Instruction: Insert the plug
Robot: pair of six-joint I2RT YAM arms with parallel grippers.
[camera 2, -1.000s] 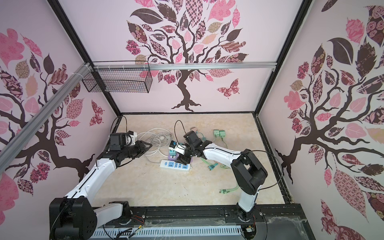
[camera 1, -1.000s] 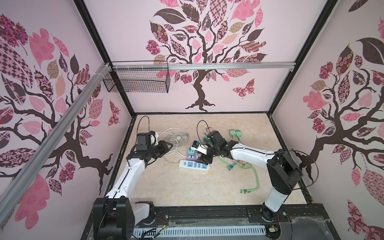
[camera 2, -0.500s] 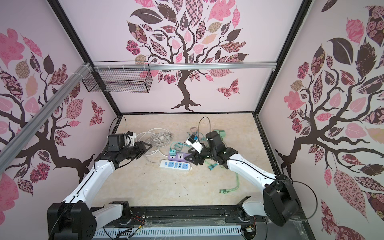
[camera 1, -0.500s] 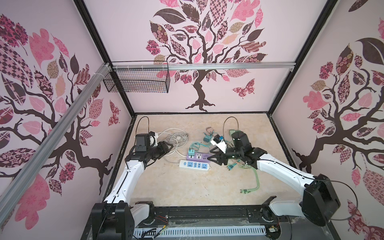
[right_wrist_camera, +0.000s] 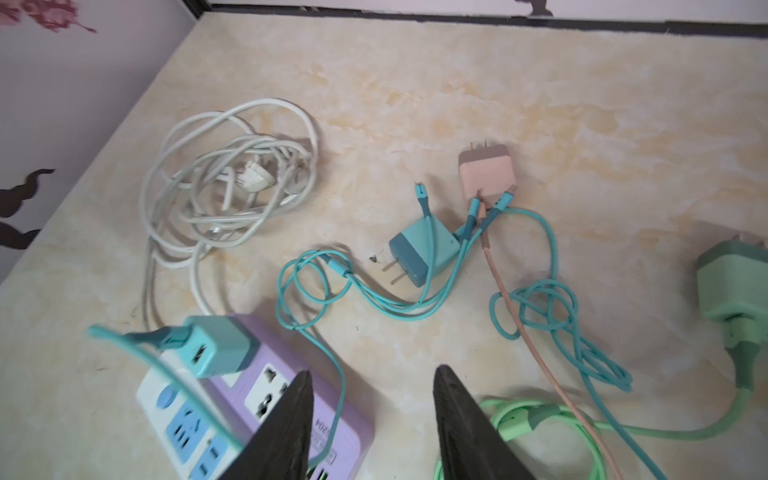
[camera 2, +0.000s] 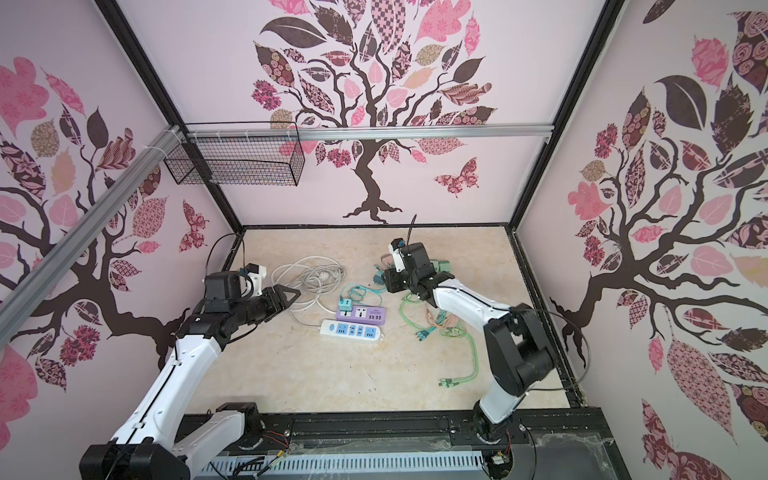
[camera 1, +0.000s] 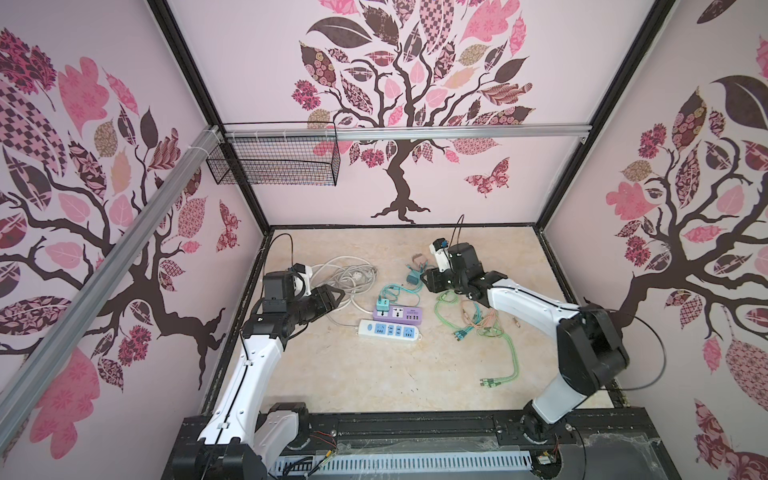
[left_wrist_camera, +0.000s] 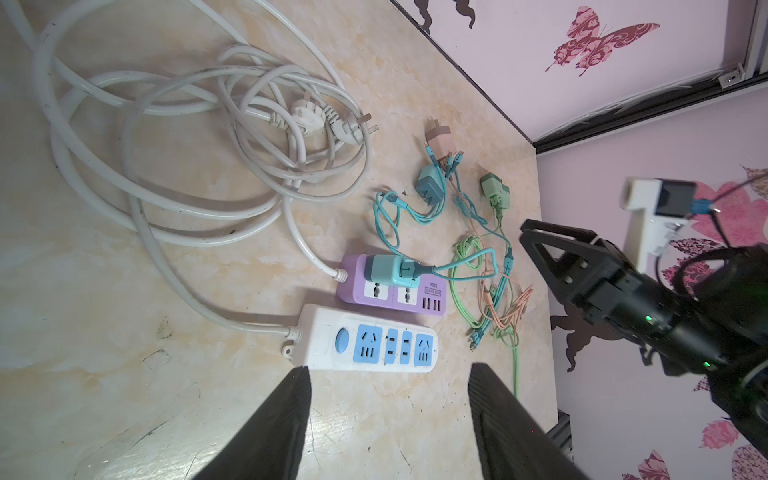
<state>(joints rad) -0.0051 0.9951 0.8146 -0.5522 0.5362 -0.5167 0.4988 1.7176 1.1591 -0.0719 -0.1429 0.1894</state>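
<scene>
Cataloguing items on the marbled surface [camera 1: 374,374], centre of both top views.

- Teal plug [camera 1: 383,300]: seated in the left-end socket of the purple power strip [camera 1: 405,314], cable attached.
- White power strip [camera 1: 388,330]: directly below the purple one, close alongside.
- Loose teal charger [right_wrist_camera: 424,253]: on its side, prongs bare, beside a pink charger [right_wrist_camera: 486,170].
- White cord coil [camera 1: 345,274]: upper left of the strips.
- Left end effector [left_wrist_camera: 390,370]: jaws moderately wide, empty; left of the strips in both top views.
- Right end effector [right_wrist_camera: 376,374]: jaws apart, nothing between; upper right of the purple strip.
</scene>
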